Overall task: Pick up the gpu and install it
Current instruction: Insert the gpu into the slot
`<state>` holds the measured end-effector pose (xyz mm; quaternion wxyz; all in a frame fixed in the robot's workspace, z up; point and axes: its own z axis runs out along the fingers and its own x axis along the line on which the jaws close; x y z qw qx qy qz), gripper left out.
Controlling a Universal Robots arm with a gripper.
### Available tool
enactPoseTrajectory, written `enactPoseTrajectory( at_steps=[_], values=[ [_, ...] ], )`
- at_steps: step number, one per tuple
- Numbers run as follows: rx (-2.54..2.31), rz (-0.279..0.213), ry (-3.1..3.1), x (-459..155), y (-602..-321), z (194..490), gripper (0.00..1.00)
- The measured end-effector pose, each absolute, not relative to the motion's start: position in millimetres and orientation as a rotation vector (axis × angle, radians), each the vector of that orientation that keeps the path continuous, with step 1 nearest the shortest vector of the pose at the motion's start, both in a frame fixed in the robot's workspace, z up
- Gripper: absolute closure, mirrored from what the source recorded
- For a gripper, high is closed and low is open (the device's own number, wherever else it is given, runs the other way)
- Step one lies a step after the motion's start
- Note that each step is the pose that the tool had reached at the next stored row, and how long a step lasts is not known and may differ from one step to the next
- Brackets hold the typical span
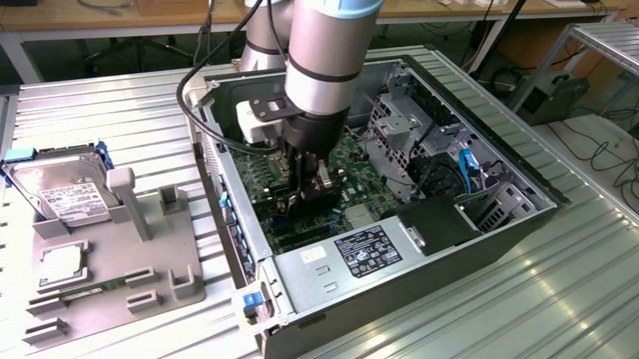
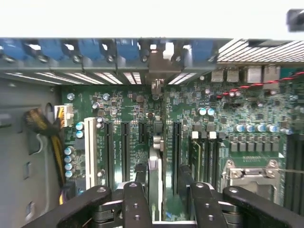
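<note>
GPU (image 2: 155,175) is seen edge-on and upright in the wrist view, clamped between the gripper (image 2: 161,199) fingers over a motherboard (image 2: 228,114) slot. In the exterior view the gripper (image 1: 311,196) is lowered inside the open computer case (image 1: 399,254); a hard drive (image 1: 60,191) is seen on the fixture at the exterior view's left.

I am working in a robotics or electronics lab. The desk (image 1: 120,105) under me is built of ribbed aluminium profile. An opened computer case (image 1: 499,224) lies on it, exposing the green motherboard (image 2: 142,114) with its expansion slots. Beside the case sits a grey fixture plate (image 1: 150,262) holding a hard drive (image 1: 60,191). Wooden workbenches (image 1: 100,15) and loose cables (image 1: 599,149) line the background.
</note>
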<state>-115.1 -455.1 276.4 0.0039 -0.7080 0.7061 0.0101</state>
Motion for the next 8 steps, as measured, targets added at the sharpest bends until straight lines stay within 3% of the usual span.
enactPoseTrajectory(
  at_steps=[4, 5, 8],
  values=[
    [-2.219, 0.033, 2.213, -114, -455, 281, 0.62],
    [-2.221, 0.036, 2.215, -111, -455, 281, 0.68],
    [-2.231, 0.057, 2.223, -98, -455, 281, 0.75]
  ],
)
